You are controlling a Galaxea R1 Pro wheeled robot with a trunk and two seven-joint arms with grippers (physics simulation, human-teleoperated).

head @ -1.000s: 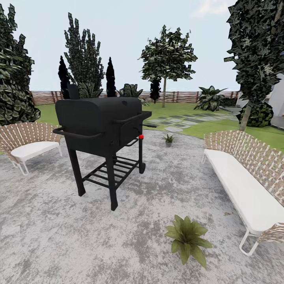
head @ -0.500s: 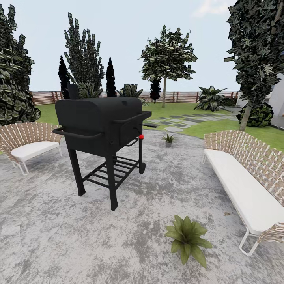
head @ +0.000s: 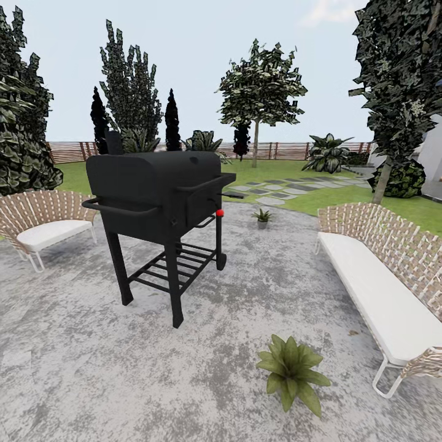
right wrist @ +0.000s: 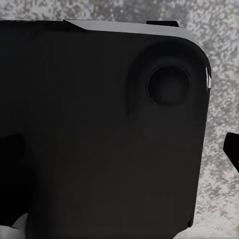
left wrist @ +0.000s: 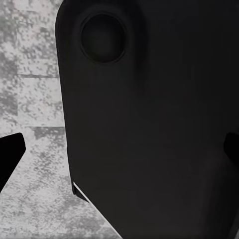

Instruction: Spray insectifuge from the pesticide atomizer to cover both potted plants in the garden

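Note:
Two potted plants stand on the round grey patio of the garden. The broad-leaved potted plant is near me, right of centre. The smaller spiky potted plant sits at the patio's far edge, right of the black grill. The pesticide atomizer is out of view. In the left wrist view my left gripper hangs open over a black body panel, its dark fingertips far apart. In the right wrist view my right gripper is also open above a black panel and mottled paving.
A long wicker bench with a white cushion lines the right side. A wicker chair stands at the left. The grill carries a red knob. Lawn, stepping stones, trees and a wooden fence lie beyond.

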